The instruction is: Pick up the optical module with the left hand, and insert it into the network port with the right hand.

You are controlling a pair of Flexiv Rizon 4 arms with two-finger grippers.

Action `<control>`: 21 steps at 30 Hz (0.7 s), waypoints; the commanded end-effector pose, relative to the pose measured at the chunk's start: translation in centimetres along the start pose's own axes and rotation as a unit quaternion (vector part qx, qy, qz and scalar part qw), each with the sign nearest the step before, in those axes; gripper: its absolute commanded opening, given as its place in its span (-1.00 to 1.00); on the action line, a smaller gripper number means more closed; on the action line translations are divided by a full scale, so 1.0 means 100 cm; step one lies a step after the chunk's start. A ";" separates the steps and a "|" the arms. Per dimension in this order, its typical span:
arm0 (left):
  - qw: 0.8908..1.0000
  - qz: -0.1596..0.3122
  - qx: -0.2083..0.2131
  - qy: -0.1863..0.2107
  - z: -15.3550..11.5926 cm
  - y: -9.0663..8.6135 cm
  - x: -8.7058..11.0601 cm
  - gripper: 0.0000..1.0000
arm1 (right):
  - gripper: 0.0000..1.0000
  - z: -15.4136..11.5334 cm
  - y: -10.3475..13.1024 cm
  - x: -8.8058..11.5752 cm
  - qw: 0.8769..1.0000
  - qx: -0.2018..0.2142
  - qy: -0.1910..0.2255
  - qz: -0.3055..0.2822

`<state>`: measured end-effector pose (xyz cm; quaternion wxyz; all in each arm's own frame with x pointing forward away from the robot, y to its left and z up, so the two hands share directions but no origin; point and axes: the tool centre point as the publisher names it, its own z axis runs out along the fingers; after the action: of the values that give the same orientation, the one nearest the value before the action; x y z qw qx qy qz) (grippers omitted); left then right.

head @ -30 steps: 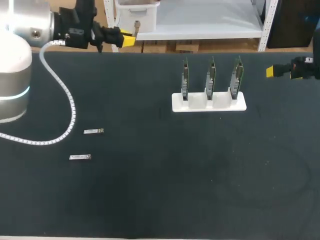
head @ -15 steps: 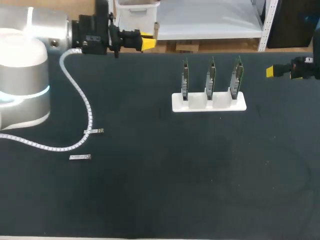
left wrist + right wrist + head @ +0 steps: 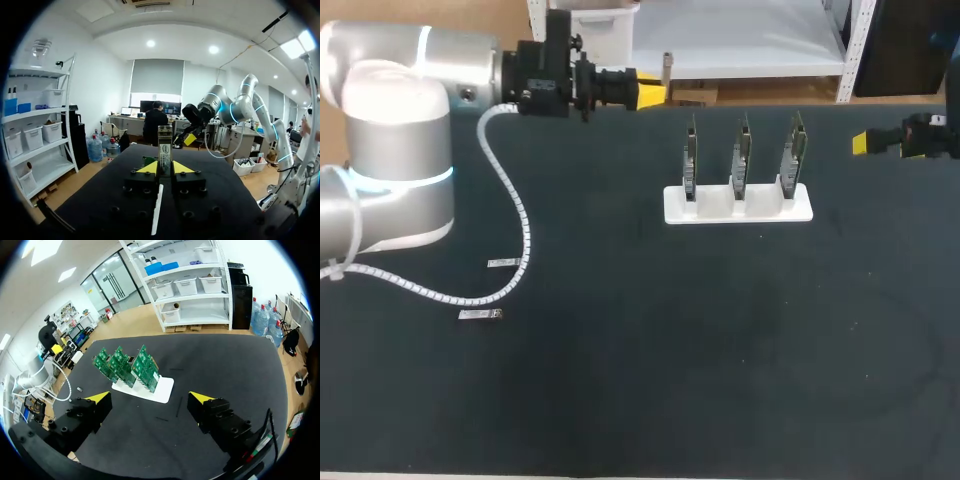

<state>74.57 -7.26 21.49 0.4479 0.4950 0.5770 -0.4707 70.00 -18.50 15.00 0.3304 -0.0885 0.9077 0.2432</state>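
Observation:
My left gripper (image 3: pixel 651 95) hangs over the table's far edge, left of the rack, shut on a small silver optical module (image 3: pixel 667 66) that sticks up from its yellow tips. In the left wrist view the module (image 3: pixel 164 149) stands upright, pinched between the fingers of the left gripper (image 3: pixel 165 168). Three green network boards (image 3: pixel 741 155) stand in a white rack (image 3: pixel 738 205) at the back middle. My right gripper (image 3: pixel 866 143) sits at the table's right edge, beside the rack. In the right wrist view the right gripper (image 3: pixel 150 399) is wide open and empty, with the boards (image 3: pixel 131 366) ahead of it.
Two more optical modules lie flat on the dark mat at the left, one (image 3: pixel 502 263) a little farther back than the other (image 3: pixel 480 315). The left arm's white cable (image 3: pixel 515 230) loops down over them. Dark mat (image 3: pixel 720 350) spreads in front of the rack.
The left arm has swung to the right along the far edge, carrying the module closer to the rack. Its cable followed. The right arm has stayed put.

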 end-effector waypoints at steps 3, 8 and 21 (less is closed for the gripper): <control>1.000 -0.011 0.029 0.003 0.018 0.014 0.005 -1.00 | 1.00 0.000 0.000 0.000 1.000 0.000 0.000 0.000; 0.999 -0.021 0.037 0.000 0.027 0.015 0.006 -1.00 | 1.00 0.000 0.000 0.000 1.000 0.000 0.000 0.000; 0.997 -0.053 0.056 -0.009 0.032 0.021 0.014 -1.00 | 1.00 0.000 0.000 0.000 1.000 0.000 0.000 0.000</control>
<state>76.07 -9.87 19.74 0.4047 0.4819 0.5742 -0.5237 70.00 -18.50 15.00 0.3304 -0.0885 0.9077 0.2432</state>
